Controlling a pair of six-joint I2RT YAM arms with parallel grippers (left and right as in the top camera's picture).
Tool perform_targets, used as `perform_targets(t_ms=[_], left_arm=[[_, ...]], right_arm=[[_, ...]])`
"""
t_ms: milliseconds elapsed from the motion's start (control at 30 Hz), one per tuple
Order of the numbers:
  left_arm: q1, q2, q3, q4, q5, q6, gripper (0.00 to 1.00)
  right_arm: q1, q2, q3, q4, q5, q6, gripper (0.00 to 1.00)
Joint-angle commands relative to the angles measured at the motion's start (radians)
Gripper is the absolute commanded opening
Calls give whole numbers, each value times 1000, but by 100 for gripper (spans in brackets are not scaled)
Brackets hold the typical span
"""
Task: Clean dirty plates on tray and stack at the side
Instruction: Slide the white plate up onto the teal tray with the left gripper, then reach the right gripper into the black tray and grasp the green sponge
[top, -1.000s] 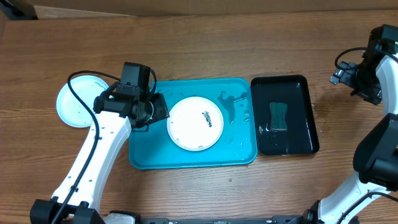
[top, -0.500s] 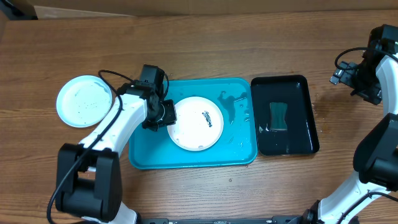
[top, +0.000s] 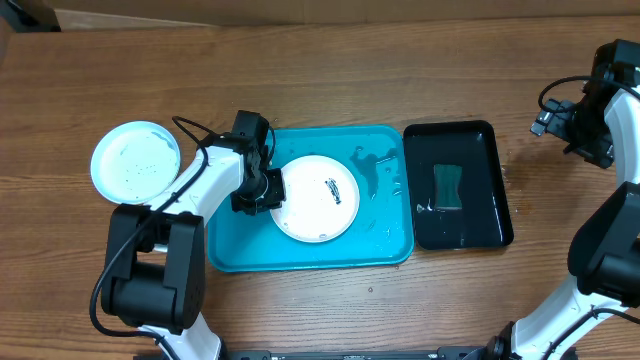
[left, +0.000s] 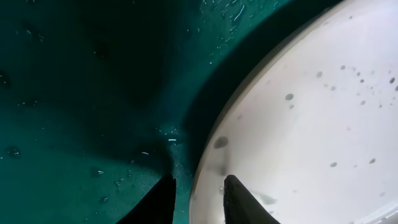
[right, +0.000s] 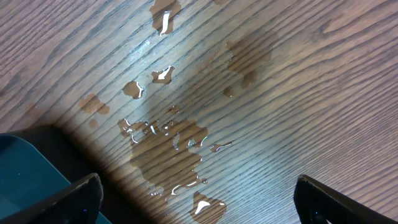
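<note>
One pale blue plate (top: 135, 163) is lying on the wooden table (top: 330, 70) at far left, apart from the turquoise tray (top: 240, 250). Rising from the near edge, the left arm is bending right over the tray, where the left gripper (left: 199, 180) is straddling the rim of the white plate (top: 316, 205) lying mid-tray. Its fingers (left: 158, 202) are standing close together, and whether they are pinching it cannot be told. Beyond the black tray (top: 480, 140), the right gripper (right: 196, 190) is hovering over wet wood, jaws spread wide.

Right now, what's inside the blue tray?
A white plate with a dark smear, water droplets, and the left pincer straddling the plate's rim. Anything under the plate is hidden.
</note>
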Motion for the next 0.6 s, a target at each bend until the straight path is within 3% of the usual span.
perform_targets(t_ms=[0, 133, 233, 400, 567], left_arm=[[-7, 15, -6, -1, 16, 18, 25], [-6, 15, -6, -2, 16, 18, 9], [-6, 15, -6, -2, 16, 15, 4], [-4, 15, -6, -2, 15, 14, 4], [12, 15, -6, -2, 16, 6, 4]], right_arm=[[-2, -21, 8, 3, 3, 8, 100], [-2, -21, 8, 3, 3, 8, 100], [-2, -21, 8, 3, 3, 8, 100], [-2, -21, 8, 52, -18, 12, 100], [-1, -22, 8, -35, -323, 37, 100]])
